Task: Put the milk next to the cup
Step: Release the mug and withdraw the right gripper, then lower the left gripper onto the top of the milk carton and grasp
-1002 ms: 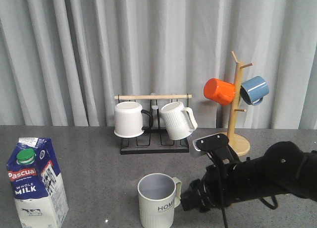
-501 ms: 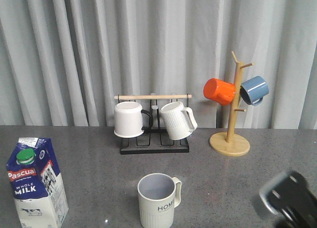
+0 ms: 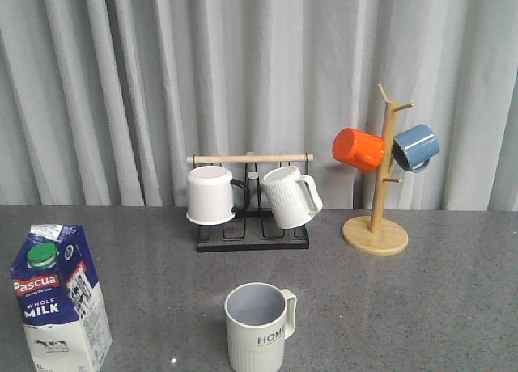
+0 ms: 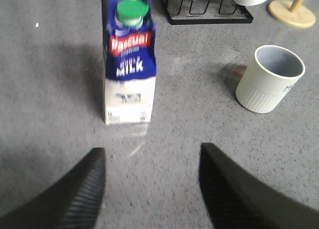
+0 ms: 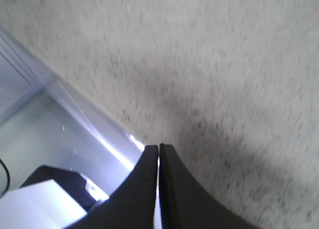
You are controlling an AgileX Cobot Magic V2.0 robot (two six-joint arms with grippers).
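The milk [image 3: 58,295] carton, blue and white with a green cap, stands upright near the table's front left; the left wrist view shows the milk [image 4: 128,64] too. The cup [image 3: 257,327], a pale ribbed mug lettered "HOME", sits at the front centre, handle to the right, well apart from the carton. It also appears as the cup [image 4: 269,78] in the left wrist view. My left gripper [image 4: 152,157] hangs open above bare table short of the carton, empty. My right gripper [image 5: 158,148] is shut on nothing, over the table's edge. Neither arm shows in the front view.
A black rack [image 3: 252,226] at the back centre holds a white mug with black handle [image 3: 212,194] and a ribbed white mug [image 3: 290,196]. A wooden mug tree [image 3: 377,226] at the back right carries an orange mug [image 3: 358,149] and a blue mug [image 3: 416,147]. Curtains hang behind.
The right arm, which reached beside the cup a second ago, has drawn back to the right and left the front view. Milk and cup have not moved.
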